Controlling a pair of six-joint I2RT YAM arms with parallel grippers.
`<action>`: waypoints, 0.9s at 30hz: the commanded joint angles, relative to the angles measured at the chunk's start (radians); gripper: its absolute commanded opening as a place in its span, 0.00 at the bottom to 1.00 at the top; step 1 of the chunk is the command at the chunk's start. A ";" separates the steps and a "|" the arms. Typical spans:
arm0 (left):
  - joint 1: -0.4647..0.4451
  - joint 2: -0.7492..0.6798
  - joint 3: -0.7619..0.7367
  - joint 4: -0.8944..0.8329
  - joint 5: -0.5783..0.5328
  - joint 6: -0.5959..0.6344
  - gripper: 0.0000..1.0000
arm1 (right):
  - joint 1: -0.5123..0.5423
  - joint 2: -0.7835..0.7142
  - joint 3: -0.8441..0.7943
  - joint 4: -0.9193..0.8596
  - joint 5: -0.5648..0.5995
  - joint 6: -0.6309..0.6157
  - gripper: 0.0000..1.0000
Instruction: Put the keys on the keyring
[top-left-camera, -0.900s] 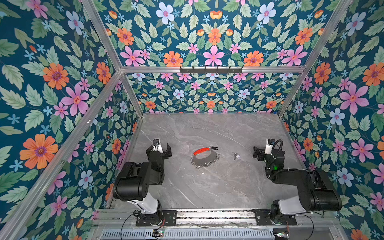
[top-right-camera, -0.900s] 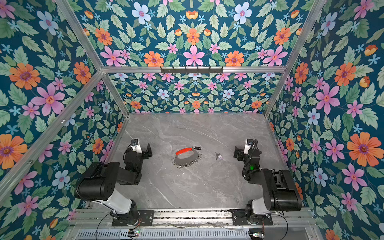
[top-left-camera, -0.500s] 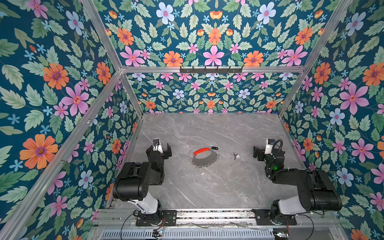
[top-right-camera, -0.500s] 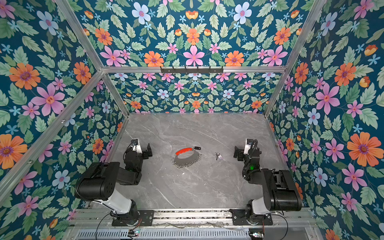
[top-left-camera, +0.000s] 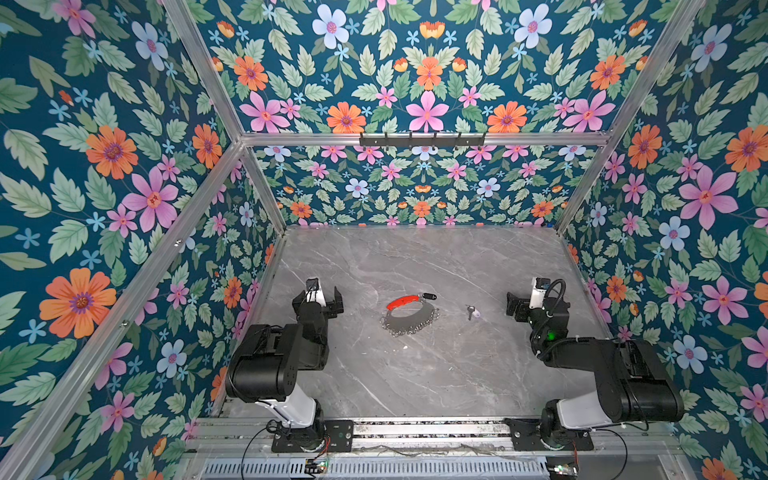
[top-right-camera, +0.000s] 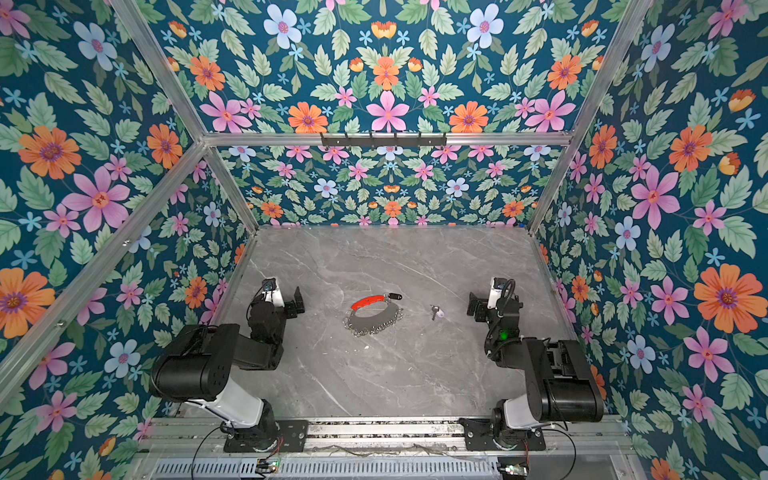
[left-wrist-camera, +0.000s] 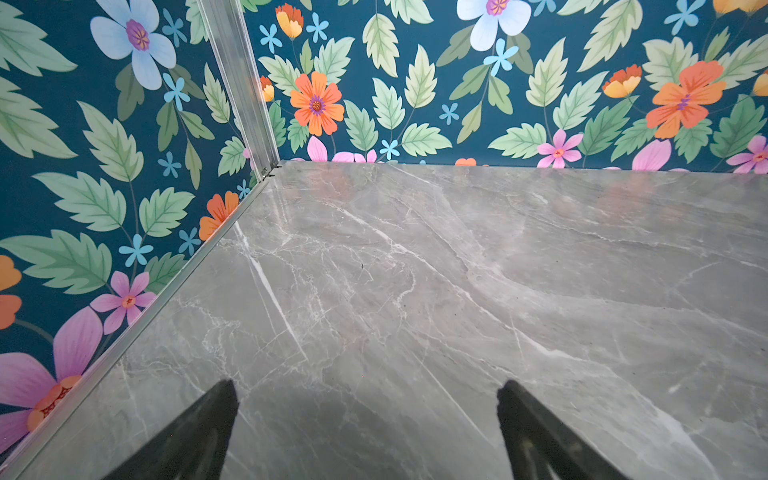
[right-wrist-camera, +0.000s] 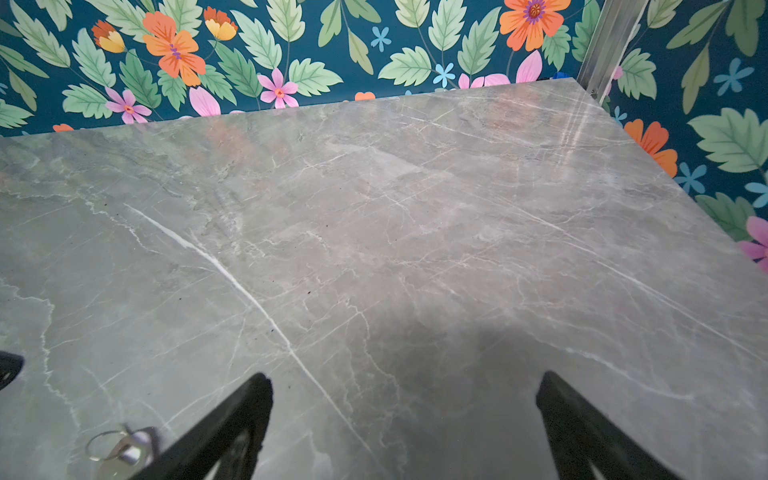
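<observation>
The keyring (top-left-camera: 402, 301) (top-right-camera: 367, 302), a flat grey crescent plate with a red curved handle and many small silver rings, lies flat mid-table in both top views. The keys (top-left-camera: 472, 311) (top-right-camera: 436, 311), one small silver key with a pale lavender tag, lie just right of it, apart from it. The right wrist view shows them (right-wrist-camera: 124, 451) beside one finger, outside the jaws. My left gripper (top-left-camera: 318, 302) (top-right-camera: 279, 304) (left-wrist-camera: 368, 388) stands open and empty left of the keyring. My right gripper (top-left-camera: 534, 305) (top-right-camera: 492, 307) (right-wrist-camera: 405, 380) stands open and empty right of the keys.
The grey marble table (top-left-camera: 415, 374) is boxed in by floral walls on three sides with aluminium posts at the corners. A black hook rail (top-left-camera: 422, 140) hangs on the back wall. Both arm bases sit on a metal rail (top-left-camera: 428, 430) along the front edge.
</observation>
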 joint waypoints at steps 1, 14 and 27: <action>0.001 0.000 0.001 0.021 -0.003 -0.001 1.00 | 0.001 -0.003 0.005 0.033 0.003 -0.007 0.99; -0.015 -0.005 -0.028 0.071 -0.012 0.022 1.00 | 0.020 -0.004 -0.007 0.052 0.043 -0.017 0.99; -0.100 -0.416 0.307 -0.849 -0.083 -0.205 1.00 | 0.175 -0.422 0.359 -0.692 0.274 0.001 0.99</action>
